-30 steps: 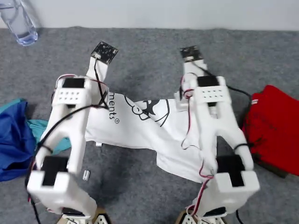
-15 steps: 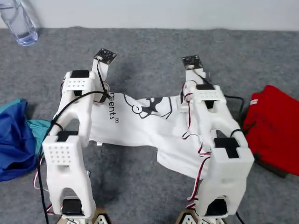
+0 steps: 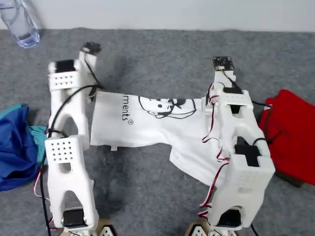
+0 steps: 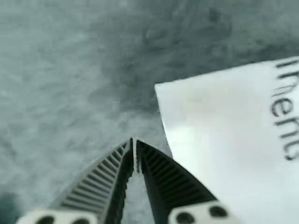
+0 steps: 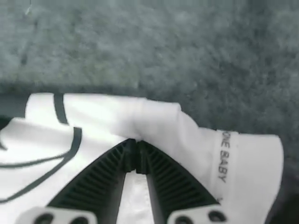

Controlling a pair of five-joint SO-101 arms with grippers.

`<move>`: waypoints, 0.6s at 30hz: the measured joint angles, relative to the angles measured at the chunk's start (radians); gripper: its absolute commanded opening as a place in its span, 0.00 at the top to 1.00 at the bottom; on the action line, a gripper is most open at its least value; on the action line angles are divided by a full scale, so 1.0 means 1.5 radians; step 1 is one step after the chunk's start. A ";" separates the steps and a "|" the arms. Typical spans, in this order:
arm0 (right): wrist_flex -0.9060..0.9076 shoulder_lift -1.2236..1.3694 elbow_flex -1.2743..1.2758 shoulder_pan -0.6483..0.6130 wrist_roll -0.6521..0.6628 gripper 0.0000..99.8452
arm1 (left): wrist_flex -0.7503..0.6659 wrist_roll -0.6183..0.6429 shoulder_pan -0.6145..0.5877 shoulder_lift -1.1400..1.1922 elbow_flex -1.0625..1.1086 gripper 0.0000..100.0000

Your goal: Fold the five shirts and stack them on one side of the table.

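White shirt (image 3: 147, 130) lies spread across the middle of the grey table (image 3: 162, 54). At its far edge, the right gripper (image 5: 135, 145) pinches bunched fabric; the left gripper (image 4: 134, 145) sits closed on nothing, just beside the corner.

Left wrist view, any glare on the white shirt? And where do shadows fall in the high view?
Left wrist view: the white shirt glares bright near its corner, and a shadow lies on the grey carpet beside that corner. High view: a soft shadow falls by the far end of the left arm.
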 measured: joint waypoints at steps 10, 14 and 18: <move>0.129 -0.144 0.013 -0.044 0.000 0.99 | 0.016 -0.006 -0.023 -0.008 -0.040 0.99; 0.164 -0.209 0.079 -0.075 0.000 0.99 | 0.016 -0.016 -0.023 -0.041 0.042 0.99; 0.165 -0.300 0.175 -0.097 0.001 0.99 | 0.016 -0.017 -0.021 -0.115 0.134 0.99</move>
